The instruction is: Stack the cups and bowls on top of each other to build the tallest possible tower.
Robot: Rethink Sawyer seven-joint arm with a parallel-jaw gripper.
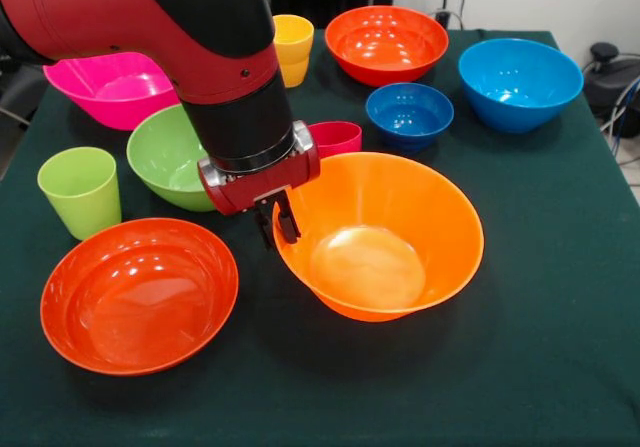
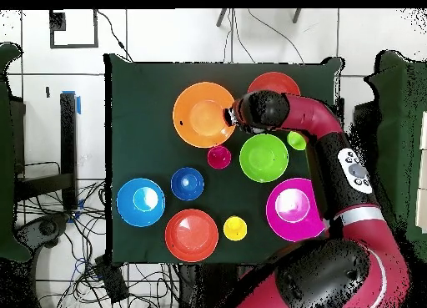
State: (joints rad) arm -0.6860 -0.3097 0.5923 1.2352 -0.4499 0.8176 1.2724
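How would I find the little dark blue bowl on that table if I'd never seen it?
Start at the big orange bowl, the largest thing near the table's middle. In the front view, look just behind it, toward the light blue bowl: the dark blue bowl sits between them, beside the red-pink cup. It is the smallest bowl there, and a deeper blue than its bigger neighbour.
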